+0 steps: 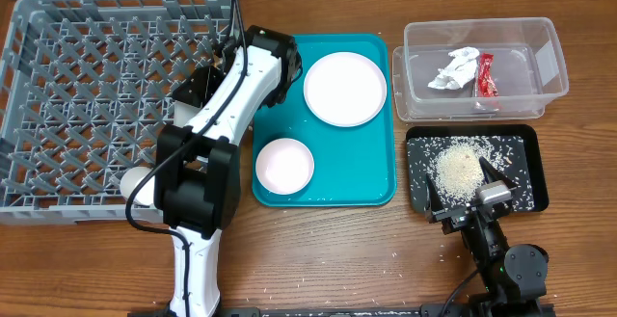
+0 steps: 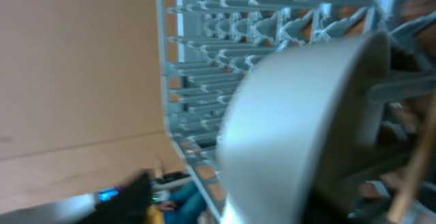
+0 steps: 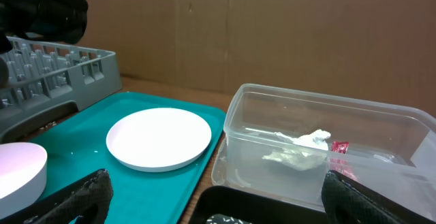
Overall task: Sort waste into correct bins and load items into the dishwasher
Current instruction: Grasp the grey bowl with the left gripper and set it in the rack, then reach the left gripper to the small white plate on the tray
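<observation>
A white bowl (image 2: 300,129) sits among the pegs of the grey dish rack (image 1: 77,86), close and blurred in the left wrist view. The left gripper (image 1: 193,88) is letting go of it. The right gripper (image 1: 469,190) hangs spread wide and empty over rice (image 1: 458,168) in the black tray (image 1: 535,163). A napkin (image 1: 458,69) and red wrapper (image 1: 485,74) lie in the clear tub (image 1: 549,62).
</observation>
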Available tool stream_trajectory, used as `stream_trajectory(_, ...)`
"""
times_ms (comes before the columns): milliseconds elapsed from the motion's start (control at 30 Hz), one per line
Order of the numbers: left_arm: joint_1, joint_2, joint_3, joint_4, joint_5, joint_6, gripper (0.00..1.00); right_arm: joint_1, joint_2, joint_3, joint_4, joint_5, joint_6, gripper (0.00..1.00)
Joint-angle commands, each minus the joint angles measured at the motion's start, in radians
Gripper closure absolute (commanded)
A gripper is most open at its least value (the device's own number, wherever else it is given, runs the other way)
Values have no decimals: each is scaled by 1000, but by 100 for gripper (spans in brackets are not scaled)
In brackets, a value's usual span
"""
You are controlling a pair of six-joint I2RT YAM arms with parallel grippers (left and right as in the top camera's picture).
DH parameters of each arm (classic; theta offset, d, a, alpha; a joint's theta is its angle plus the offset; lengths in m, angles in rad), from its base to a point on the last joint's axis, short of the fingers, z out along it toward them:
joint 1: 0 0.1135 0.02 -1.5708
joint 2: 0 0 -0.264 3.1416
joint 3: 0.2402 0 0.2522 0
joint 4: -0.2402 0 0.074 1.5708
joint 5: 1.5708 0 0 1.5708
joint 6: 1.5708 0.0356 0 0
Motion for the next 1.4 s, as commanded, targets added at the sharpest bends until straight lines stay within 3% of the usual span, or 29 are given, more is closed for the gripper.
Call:
stream_trajectory(0, -5, -25, 111, 1, 164, -17, 21, -1, -12, -11, 5, -5, -4, 0)
stream_trajectory(200, -36, -67, 314, 36, 486, 17, 18, -1, -12, -11, 5, -5, -4, 0)
stream_trajectory(300, -39, -84, 388, 134, 801, 20, 0, -1, -12, -11, 5, -5, -4, 0)
stream_trajectory(400, -39, -84, 393, 237, 1064, 122, 0, -1, -12, -11, 5, -5, -4, 0)
stream_trajectory(467, -40, -77, 380, 274, 1136, 134, 0, -1, -12, -11, 5, -5, -4, 0)
stream_trajectory(600, -56, -59, 311, 385, 1150, 107, 2, -1, -12, -11, 5, -5, -4, 0)
stream_trajectory(700, -61, -55, 243, 416, 1146, 51, 13, -1, -12, -11, 5, -5, -4, 0)
stream_trajectory(800, -55, -55, 209, 354, 1183, -16, 21, -1, -12, -11, 5, -5, -4, 0)
stream_trajectory(933, -66, -60, 207, 179, 1207, 33, 33, -1, -12, -11, 5, -5, -3, 0)
stream_trajectory(1100, -118, -87, 206, 13, 1090, 29, 27, -1, -12, -11, 5, -5, -4, 0)
stream_trajectory(1300, -240, -222, 99, 2, 936, -67, 27, -1, -12, -11, 5, -5, -4, 1)
stream_trajectory(1367, -267, -288, 36, 2, 885, -110, 20, -1, -12, -11, 5, -5, -3, 0)
